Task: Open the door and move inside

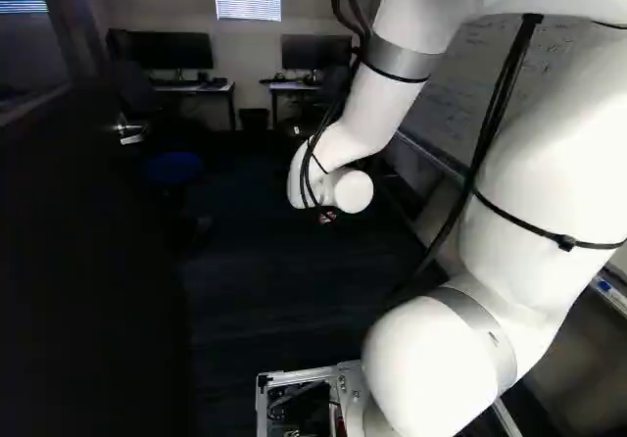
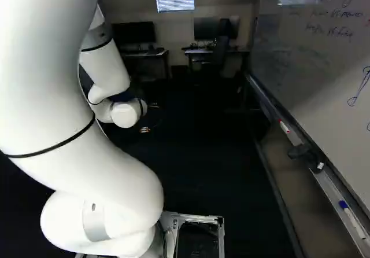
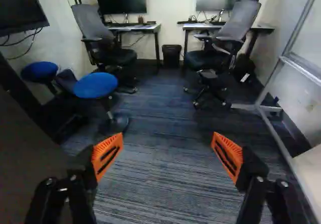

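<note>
The dark door (image 1: 88,261) fills the left side of the left base view, swung open, with a silver handle (image 1: 130,133) near its far edge. In the wrist view a dark grey surface, seemingly the same door (image 3: 25,153), stands close beside one finger. Only a small piece of my gripper (image 1: 327,218) shows below the white wrist in the left base view. The wrist view shows the gripper (image 3: 167,146) with its orange-padded fingers wide apart and only carpet beyond them. Neither finger visibly touches the door or handle.
Ahead lie carpet (image 3: 160,158), two desks with monitors, office chairs (image 3: 108,48) and a bin (image 3: 172,55). Blue stools (image 3: 95,85) stand on the door's side. Along the other side runs a whiteboard (image 2: 312,55) with a marker tray; its metal frame (image 3: 271,83) reaches the floor.
</note>
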### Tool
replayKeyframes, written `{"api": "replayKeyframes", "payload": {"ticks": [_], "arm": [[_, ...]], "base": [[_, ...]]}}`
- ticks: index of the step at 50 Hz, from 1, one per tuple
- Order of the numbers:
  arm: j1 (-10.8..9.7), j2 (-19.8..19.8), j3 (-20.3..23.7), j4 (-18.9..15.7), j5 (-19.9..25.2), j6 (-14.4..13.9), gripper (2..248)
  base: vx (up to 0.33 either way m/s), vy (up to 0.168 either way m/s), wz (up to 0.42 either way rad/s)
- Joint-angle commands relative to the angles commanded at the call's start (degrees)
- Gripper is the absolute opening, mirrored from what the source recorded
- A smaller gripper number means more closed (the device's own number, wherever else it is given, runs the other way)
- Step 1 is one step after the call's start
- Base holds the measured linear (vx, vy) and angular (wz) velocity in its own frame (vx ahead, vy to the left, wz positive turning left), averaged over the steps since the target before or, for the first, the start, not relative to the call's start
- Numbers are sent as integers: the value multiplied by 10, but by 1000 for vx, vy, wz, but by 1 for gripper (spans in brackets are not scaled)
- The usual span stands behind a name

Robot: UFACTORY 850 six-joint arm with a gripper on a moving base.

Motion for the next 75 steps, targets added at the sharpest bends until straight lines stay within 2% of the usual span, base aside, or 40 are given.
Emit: {"api": "replayKeyframes", "payload": {"ticks": [75], "arm": [[0, 0, 0, 0, 0, 0, 247]], "base": [[246, 3, -19]]}}
